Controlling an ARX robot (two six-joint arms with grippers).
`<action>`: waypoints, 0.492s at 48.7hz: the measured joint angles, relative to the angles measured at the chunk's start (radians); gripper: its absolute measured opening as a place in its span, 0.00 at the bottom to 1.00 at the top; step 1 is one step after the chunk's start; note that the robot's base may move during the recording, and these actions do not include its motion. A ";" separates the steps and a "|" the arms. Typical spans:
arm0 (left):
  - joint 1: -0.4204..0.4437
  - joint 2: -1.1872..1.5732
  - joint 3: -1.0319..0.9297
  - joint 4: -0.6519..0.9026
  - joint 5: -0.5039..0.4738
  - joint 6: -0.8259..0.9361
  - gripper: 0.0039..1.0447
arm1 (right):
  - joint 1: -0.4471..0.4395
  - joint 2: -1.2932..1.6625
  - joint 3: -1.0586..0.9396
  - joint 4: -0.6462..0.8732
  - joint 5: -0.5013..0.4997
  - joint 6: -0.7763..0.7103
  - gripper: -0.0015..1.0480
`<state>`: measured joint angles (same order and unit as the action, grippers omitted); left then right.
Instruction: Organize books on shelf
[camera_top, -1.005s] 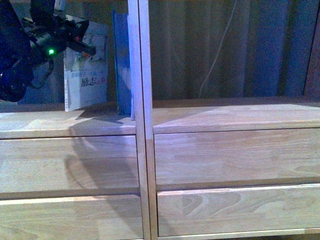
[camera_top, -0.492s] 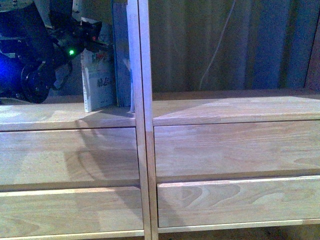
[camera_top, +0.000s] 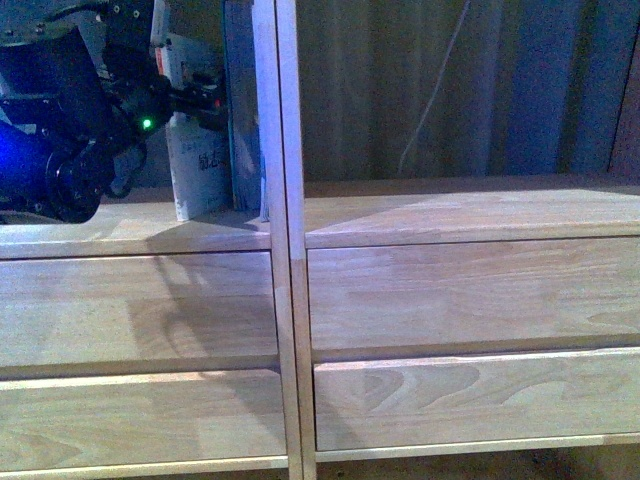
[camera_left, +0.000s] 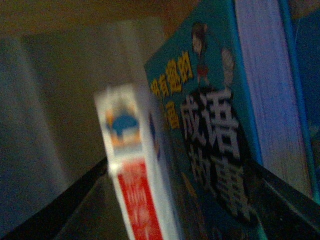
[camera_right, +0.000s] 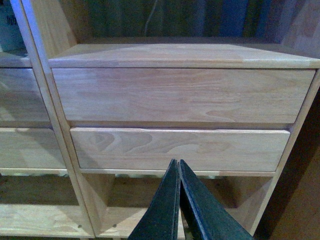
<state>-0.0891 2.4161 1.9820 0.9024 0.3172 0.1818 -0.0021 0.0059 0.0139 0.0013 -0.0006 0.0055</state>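
Observation:
The white paperback (camera_top: 205, 160) stands slightly tilted on the left cubby's board of the light-wood shelf (camera_top: 450, 215), right next to the taller teal book (camera_top: 243, 110), which is by the centre divider. My left gripper (camera_top: 200, 100) is open, with its fingers on either side of the white book's upper part. The left wrist view shows the blurred red-banded spine (camera_left: 137, 200) and the teal cover (camera_left: 210, 135) between the dark fingers (camera_left: 295, 210). My right gripper (camera_right: 176, 165) is shut and empty in front of the shelf's drawers (camera_right: 180, 95).
The upright divider (camera_top: 282, 250) separates the two columns. Behind the open cubbies hangs a dark curtain with a white cable (camera_top: 430, 110). Drawer fronts (camera_top: 470, 300) fill the lower front view. Below the drawers, the right wrist view shows an open cubby (camera_right: 125, 200).
My left arm has carried the white paperback rightward until it stands beside the teal book. The shelf sits slightly higher in the front view. No earlier right wrist frame is given.

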 joint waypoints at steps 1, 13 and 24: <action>0.000 0.000 -0.010 0.000 -0.003 0.000 0.84 | 0.000 0.000 0.000 0.000 0.000 0.000 0.03; -0.002 -0.035 -0.107 -0.001 -0.011 0.002 0.93 | 0.000 0.000 0.000 0.000 0.000 0.000 0.03; -0.018 -0.099 -0.196 -0.001 -0.005 0.005 0.93 | 0.000 0.000 0.000 0.000 0.000 0.000 0.03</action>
<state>-0.1074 2.3169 1.7863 0.9012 0.3119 0.1867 -0.0021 0.0059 0.0139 0.0013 -0.0006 0.0055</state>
